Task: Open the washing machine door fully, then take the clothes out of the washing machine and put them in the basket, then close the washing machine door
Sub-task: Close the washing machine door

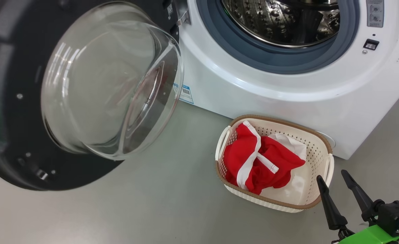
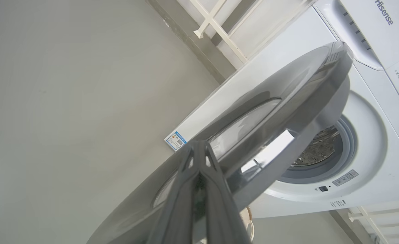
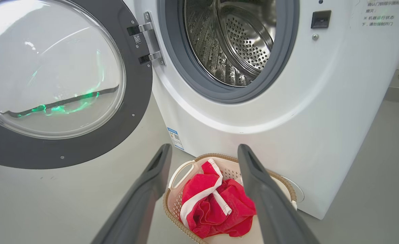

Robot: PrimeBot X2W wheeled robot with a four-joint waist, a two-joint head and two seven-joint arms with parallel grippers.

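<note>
The red clothes [image 1: 253,159] lie in the basket [image 1: 313,152], on the floor [image 1: 152,203] right by the front of the washing machine [image 1: 270,88], and the door [image 1: 13,152] hangs wide open. The left gripper [image 2: 198,149], fingers pressed together by the door's smooth outer side, could slip off when pushing. The right gripper [image 1: 331,174], fingers apart and empty, could bump the basket's near rim, though wide floor lies beside it.
</note>
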